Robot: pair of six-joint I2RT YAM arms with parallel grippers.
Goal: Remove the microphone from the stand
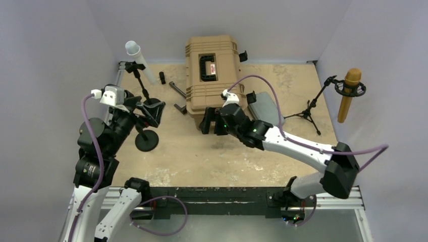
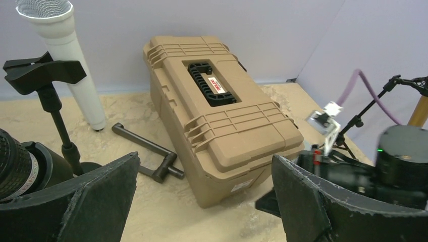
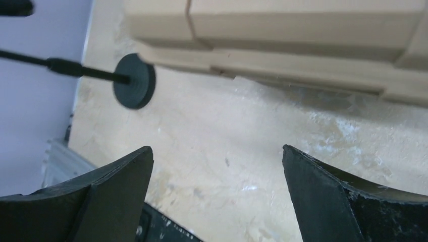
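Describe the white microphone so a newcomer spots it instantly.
Start at the tan hard case, far centre. Left of it, a round-based black stand carries the white microphone, tilted, mesh head up. The other microphone, far right, is gold.

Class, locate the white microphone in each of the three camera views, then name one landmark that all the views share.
Top external: the white microphone is at upper left, leaning, to the left of the tan case.
Left wrist: it fills the top left corner, with the case to its right.
Right wrist: not in it.
Shared landmark: the tan case, which runs along the top edge of the right wrist view.
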